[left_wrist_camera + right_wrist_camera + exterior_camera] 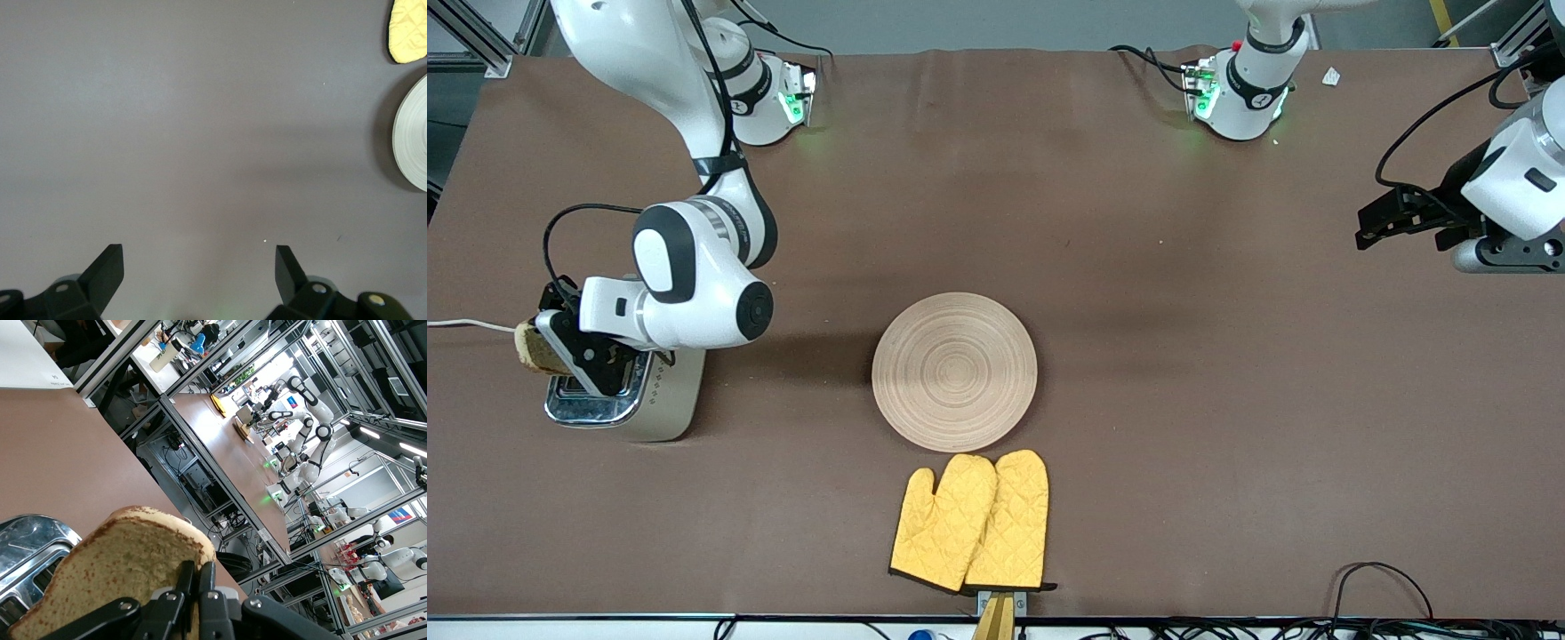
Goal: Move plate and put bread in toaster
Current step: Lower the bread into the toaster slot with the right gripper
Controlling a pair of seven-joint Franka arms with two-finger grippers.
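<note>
My right gripper (551, 342) is shut on the bread (535, 348), a speckled brown slice, and holds it on edge just over the chrome top of the toaster (636, 404) at the right arm's end of the table. In the right wrist view the bread (113, 570) is pinched between the fingers (185, 583) beside the toaster's slots (27, 550). The plate (954, 371) lies flat at the table's middle; its rim shows in the left wrist view (410, 143). My left gripper (1383, 218) is open and empty in the air over the left arm's end, its fingertips (110, 263) wide apart.
A pair of yellow oven mitts (974, 522) lies nearer to the front camera than the plate, touching its rim area; one shows in the left wrist view (408, 30). The toaster's white cord (467, 324) runs off the table's end.
</note>
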